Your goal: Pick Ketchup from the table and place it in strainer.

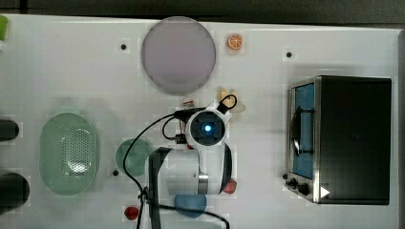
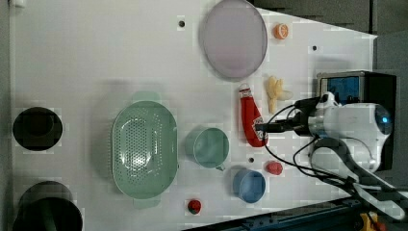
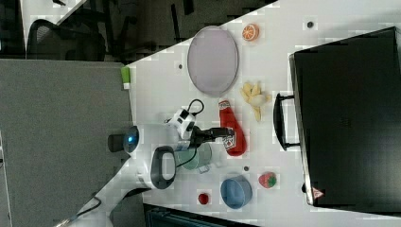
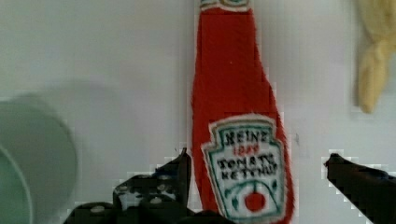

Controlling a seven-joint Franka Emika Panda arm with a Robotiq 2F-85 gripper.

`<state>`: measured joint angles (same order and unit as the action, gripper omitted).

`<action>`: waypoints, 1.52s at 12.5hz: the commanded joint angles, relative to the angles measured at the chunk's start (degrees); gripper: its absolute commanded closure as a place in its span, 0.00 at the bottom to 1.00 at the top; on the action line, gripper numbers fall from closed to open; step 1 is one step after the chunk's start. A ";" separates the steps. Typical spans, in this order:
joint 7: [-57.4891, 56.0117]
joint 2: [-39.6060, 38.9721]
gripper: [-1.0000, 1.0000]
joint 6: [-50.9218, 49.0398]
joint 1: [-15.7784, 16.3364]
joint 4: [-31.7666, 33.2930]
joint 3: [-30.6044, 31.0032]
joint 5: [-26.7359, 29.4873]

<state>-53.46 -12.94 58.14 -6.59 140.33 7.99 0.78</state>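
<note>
The Ketchup (image 4: 240, 140) is a slim, soft-looking red bottle with a fuzzy outline, a narrow neck, a broader body and a white shield-shaped label with green trim and a small red tomato; its cap end (image 2: 245, 89) is white. It lies flat on the smooth white counter (image 2: 96, 57), its long axis running up and down in the left view, cap toward the grey plate (image 2: 233, 38) and base toward the blue bowl (image 2: 249, 186). Taking the Ketchup as landmark: the gripper (image 4: 257, 172) hangs over its labelled lower body with the 2 black jaws spread wide, 1 on either side of the bottle, grasping nothing. In the left view, the round green mug (image 2: 208, 147) stands just to the Ketchup's left, and beyond it, well apart, sits the strainer (image 2: 144, 150), a pale green oval plastic basket with a perforated bottom and a solid rim. A pale yellow peeled banana (image 2: 275, 92) lies just to the Ketchup's right near the cap. The grey plate, a matte round disc, lies beyond the cap, with an orange slice (image 2: 281, 31) farther off. A small red strawberry (image 2: 274, 167) sits past the base, near the blue bowl. A black toaster oven (image 3: 345, 118) with a handle stands on the far side of the banana.
</note>
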 commanded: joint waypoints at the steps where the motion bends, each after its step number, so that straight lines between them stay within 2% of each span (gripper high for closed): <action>1: -2.17 -2.62 0.00 4.48 0.32 -0.31 0.57 -0.19; 5: -2.16 -7.64 0.00 9.86 0.49 -0.26 0.22 -0.19; 6: -2.14 -8.19 0.04 10.46 0.52 -0.17 0.14 -0.19; 9: -2.11 -7.81 0.39 10.52 0.73 -0.24 0.27 -0.19; 14: -1.96 -2.58 0.40 6.47 0.68 -0.53 -0.09 -0.18; 19: -1.86 14.13 0.40 -15.73 0.82 -3.07 0.34 -0.17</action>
<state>-53.77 -2.53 43.56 -5.86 140.11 7.81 0.77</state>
